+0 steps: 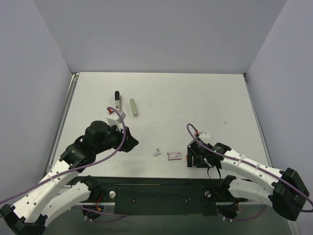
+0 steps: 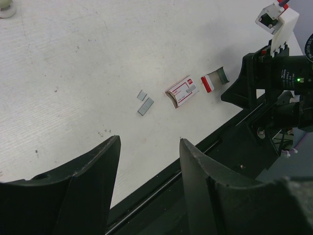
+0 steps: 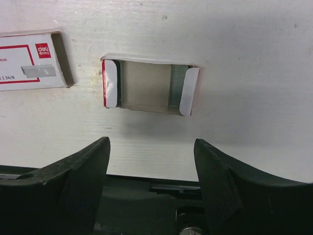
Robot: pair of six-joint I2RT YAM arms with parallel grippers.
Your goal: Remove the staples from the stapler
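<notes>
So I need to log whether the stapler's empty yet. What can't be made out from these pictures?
Stapler: top view only, too small to tell whether it is open or loaded.
Box: right wrist view, label cut off by the left edge.
Tray: right wrist view, staples at one end too blurred to count.
Small white item: top view, too small to identify.

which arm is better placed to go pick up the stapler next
Left. The left gripper is open and empty, and in the top view it sits much nearer the stapler. The right gripper, also open, is by the staple tray on the table's right side.
</notes>
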